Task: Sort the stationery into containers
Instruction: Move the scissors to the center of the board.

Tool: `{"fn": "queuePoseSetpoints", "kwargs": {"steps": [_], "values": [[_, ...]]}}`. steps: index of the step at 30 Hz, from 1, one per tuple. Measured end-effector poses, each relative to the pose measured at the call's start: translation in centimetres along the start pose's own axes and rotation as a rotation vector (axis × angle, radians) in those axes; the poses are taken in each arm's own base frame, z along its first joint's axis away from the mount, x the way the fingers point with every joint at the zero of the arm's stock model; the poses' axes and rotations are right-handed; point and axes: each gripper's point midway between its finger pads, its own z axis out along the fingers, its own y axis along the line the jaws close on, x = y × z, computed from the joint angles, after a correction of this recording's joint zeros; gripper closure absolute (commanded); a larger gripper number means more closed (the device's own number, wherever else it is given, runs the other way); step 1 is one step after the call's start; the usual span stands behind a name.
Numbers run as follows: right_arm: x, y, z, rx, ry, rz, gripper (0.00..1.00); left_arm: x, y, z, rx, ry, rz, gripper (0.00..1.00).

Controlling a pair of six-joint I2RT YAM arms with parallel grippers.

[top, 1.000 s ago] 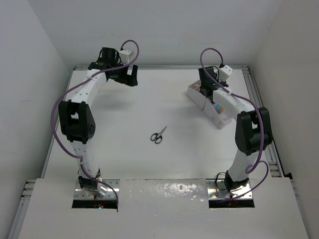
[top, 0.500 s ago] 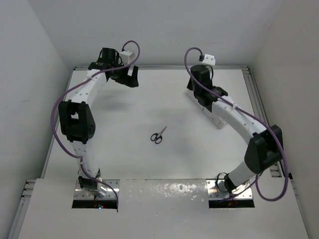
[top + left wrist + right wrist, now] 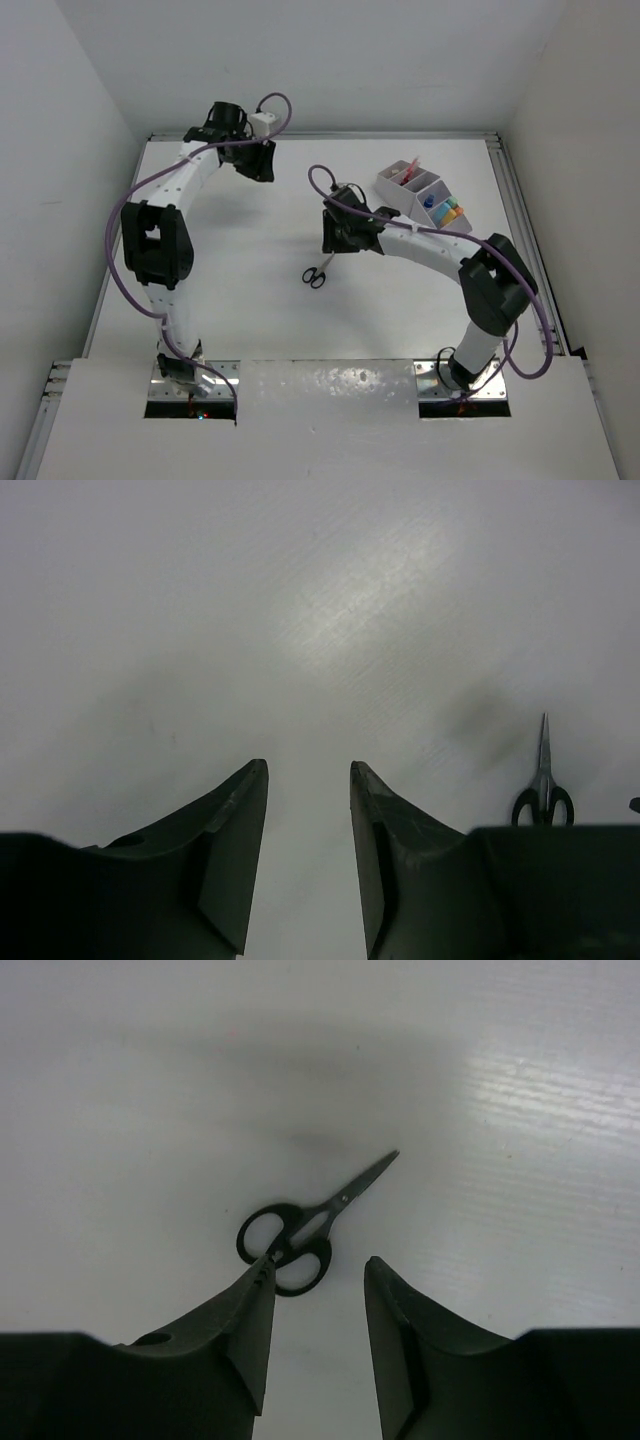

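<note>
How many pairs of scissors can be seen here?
1. The scissors lie near the middle of the table, beside the right gripper. More may be hidden inside the organiser.

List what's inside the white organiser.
In the organiser: reddish pens at the far end, something blue in the middle, pastel pieces at the near end. Walls hide whatever lies lower; counts are too small to tell.
</note>
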Motion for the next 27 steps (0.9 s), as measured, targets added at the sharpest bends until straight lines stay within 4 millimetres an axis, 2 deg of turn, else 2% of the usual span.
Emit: {"fn": "queuePoseSetpoints", "kwargs": {"steps": [2, 4, 8, 9, 12, 14, 16, 19, 23, 27], "values": [[0.7, 0.3, -0.3, -0.004, 0.013, -0.001, 0.6, 1.3, -1.3, 0.7, 0.028, 0.045, 0.016, 0.64], [1.8, -0.4, -0.6, 0.009, 0.017, 0.019, 0.59, 3.6, -3.5, 1.6, 0.073, 0.11, 0.029, 0.64], [4.4, -4.3, -2.6, 0.086, 0.011, 0.072, 0.56, 10.8, -9.9, 3.1, 0.196, 0.319, 0.058, 0.58], [4.6, -5.1, -3.2, 0.102, 0.002, 0.084, 0.55, 12.7, -11.5, 3.4, 0.221, 0.376, 0.067, 0.54], [4.3, -6.9, -5.3, 0.134, -0.067, 0.121, 0.54, 17.9, -15.7, 3.9, 0.259, 0.518, 0.1, 0.51], [3.9, -7.4, -6.4, 0.135, -0.115, 0.144, 0.54, 20.5, -18.1, 3.6, 0.267, 0.584, 0.134, 0.51], [3.9, -8.0, -7.3, 0.136, -0.149, 0.162, 0.54, 21.5, -19.7, 3.5, 0.253, 0.596, 0.173, 0.52], [4.8, -9.2, -8.3, 0.146, -0.186, 0.196, 0.54, 21.6, -20.7, 3.8, 0.208, 0.563, 0.209, 0.57], [6.1, -10.5, -9.7, 0.151, -0.229, 0.228, 0.55, 20.9, -20.0, 4.7, 0.12, 0.518, 0.208, 0.65], [6.1, -11.3, -11.0, 0.153, -0.284, 0.262, 0.55, 20.1, -19.1, 5.3, 0.045, 0.484, 0.208, 0.66]]}}
